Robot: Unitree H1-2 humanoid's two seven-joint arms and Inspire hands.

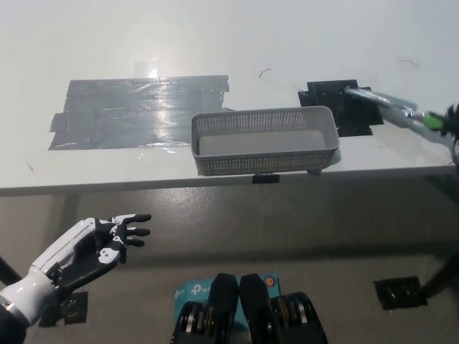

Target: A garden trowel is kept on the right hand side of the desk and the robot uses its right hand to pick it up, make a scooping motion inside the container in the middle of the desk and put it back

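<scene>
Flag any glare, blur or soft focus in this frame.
Head view: light glares off the grey tape and the desk just behind it; head view: the trowel is smeared by motion blur, its edges soft; head view: the basket is sharp.

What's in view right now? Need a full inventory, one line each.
desk: 1, white, fills the upper half
container: 1, grey mesh, middle of the desk at its near edge
trowel: 1, silver blade with green handle, right side, blade tip over the black tape patch
grey tape patch: 1, grey, on the desk left of the container
black tape patch: 1, black, on the desk behind the container's right end
floor tape: 2 pieces, black, lower right and lower left
blue box: 1, blue, bottom middle
left hand: 1, white, lower left below the desk edge, open, fingers apart
right hand: 1, black, right edge, holding the trowel's handle, mostly cut off
</scene>
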